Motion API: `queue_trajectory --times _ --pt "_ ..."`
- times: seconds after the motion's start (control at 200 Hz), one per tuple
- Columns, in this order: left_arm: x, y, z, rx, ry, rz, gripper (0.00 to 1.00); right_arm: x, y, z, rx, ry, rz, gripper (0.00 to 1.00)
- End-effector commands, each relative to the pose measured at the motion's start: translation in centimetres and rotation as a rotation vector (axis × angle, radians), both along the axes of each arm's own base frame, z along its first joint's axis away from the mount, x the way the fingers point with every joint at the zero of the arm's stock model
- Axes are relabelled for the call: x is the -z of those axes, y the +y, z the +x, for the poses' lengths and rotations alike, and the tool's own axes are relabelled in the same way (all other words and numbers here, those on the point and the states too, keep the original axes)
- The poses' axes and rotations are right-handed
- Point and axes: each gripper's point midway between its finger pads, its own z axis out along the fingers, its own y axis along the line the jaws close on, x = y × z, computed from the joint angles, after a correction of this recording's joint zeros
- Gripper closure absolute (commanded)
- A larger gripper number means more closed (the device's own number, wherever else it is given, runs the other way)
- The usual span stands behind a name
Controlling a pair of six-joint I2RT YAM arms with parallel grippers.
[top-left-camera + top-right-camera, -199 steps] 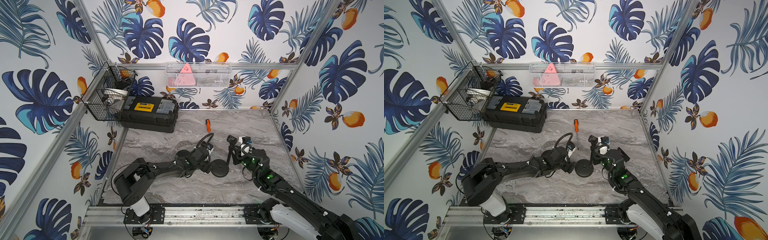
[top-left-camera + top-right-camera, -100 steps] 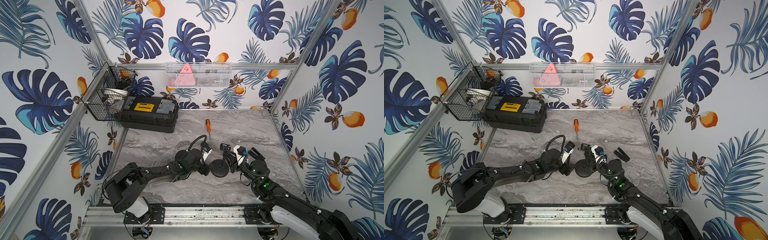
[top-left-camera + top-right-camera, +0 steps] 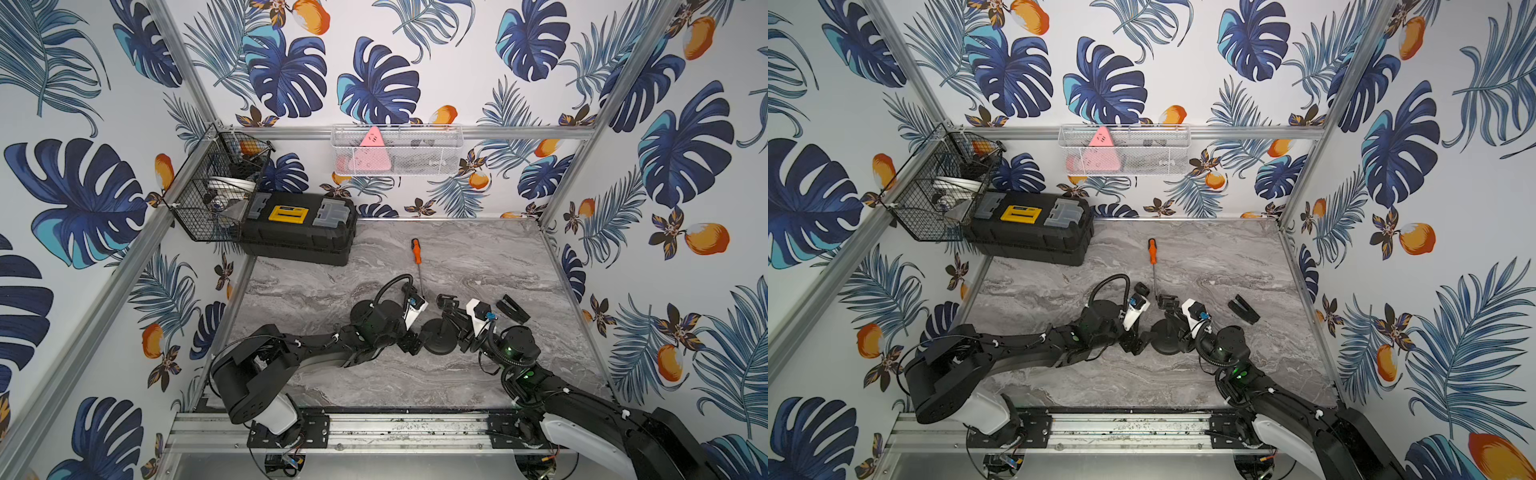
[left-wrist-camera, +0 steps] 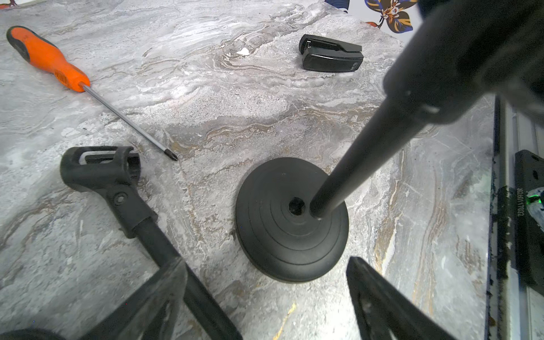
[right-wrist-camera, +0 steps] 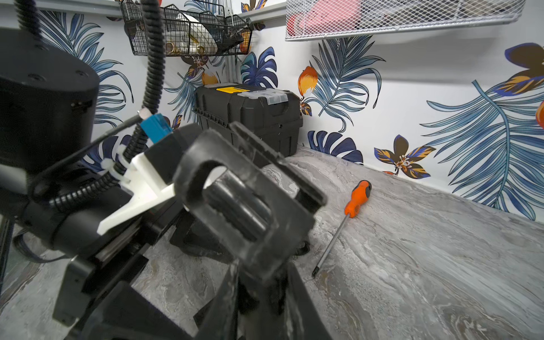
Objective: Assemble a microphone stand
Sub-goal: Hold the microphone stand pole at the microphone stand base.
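- Left pincer (image 4: 266,262) (jaws wide apart, empty) stands just beside the base (image 4: 276,244), which sits mid-worktop (image 4: 223,97), nearer the front edge.
- The pole (image 4: 362,156), tilted, has its tip just beside the base's centre hole (image 4: 296,206), so it is not yet seated.
- Right pincer (image 5: 262,285) is clamped on the pole.
- Probably left to do: seat and tighten the pole.

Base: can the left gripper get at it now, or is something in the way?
Probably yes. The left gripper is open around the near edge of the base, with nothing between; the pole comes down only at its middle.
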Motion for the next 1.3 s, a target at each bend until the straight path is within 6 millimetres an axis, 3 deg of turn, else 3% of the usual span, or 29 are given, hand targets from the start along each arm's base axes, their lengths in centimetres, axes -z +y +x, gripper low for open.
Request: queue_trajectory --times 0.0,0.671,1.296 --pt "-1.0 -0.4 0.3 0.007 -0.038 -0.025 0.11 -2.3 0.0 -0.1 -0.004 -0.089 0.053 0.82" --pt "-0.8 -0.5 0.3 0.008 -0.041 -0.024 0.11 -1.1 -0.2 1.6 0.061 -0.079 0.015 0.83" --pt "-0.7 -0.8 0.0 0.028 -0.047 -0.033 0.1 -0.3 0.3 1.4 0.031 -0.06 0.017 0.83"
